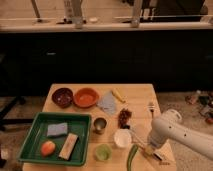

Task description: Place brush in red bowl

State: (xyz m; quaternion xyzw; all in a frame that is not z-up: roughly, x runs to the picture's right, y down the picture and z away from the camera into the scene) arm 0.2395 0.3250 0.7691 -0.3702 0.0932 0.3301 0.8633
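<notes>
The brush (138,138) lies on the wooden table, its slim white handle running diagonally from beside the white cup toward the front right. My gripper (153,150) is down on the handle's lower end, at the tip of the white arm (172,131), and is shut on the handle. The brush's head is hard to make out. The red bowl (86,97) sits empty at the back left of the table, well away from the gripper.
A dark bowl (62,96) stands left of the red one. Green tray (30,145) holds a blue sponge, an orange fruit and a beige block. Metal cup (100,125), white cup (122,138), green cup (103,151), green pepper (131,156), fork (151,107), grey cloth (106,104).
</notes>
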